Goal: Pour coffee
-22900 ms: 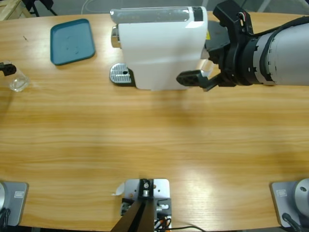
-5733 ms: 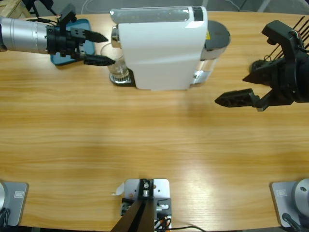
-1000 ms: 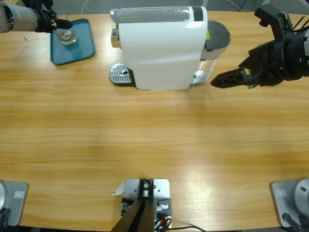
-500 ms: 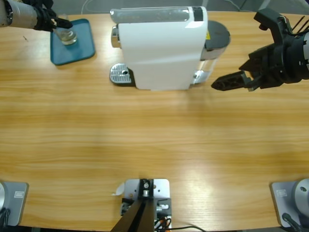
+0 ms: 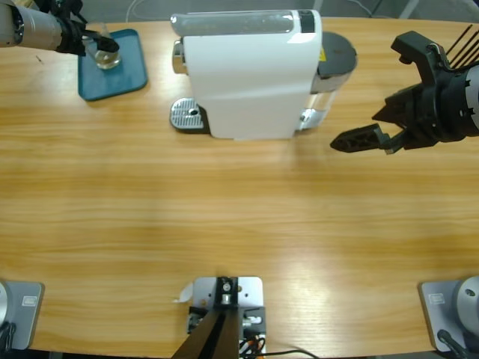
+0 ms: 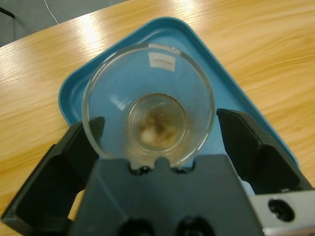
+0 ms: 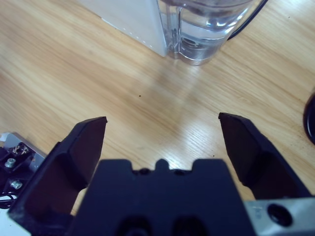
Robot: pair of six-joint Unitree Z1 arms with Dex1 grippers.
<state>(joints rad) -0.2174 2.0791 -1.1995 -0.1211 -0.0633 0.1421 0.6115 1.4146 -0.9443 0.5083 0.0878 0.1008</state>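
1. The glass cup (image 6: 148, 101) sits on the blue tray (image 6: 248, 113) with a little coffee in it — the job looks almost done.
2. The left gripper (image 6: 156, 130) is spread wide around the cup, not squeezing.
3. The right gripper (image 7: 162, 129) is wide open and empty, near the coffee machine (image 5: 251, 71) — lots of bare table (image 5: 239, 217) around.

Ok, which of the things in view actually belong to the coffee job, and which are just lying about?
Part of the job:
clear glass cup, a little brown liquid in its bottom, between the open left gripper jaws
blue plastic tray under the cup
white coffee machine
round metal drip plate
clear water tank

Just there:
right gripper, open over bare wooden table
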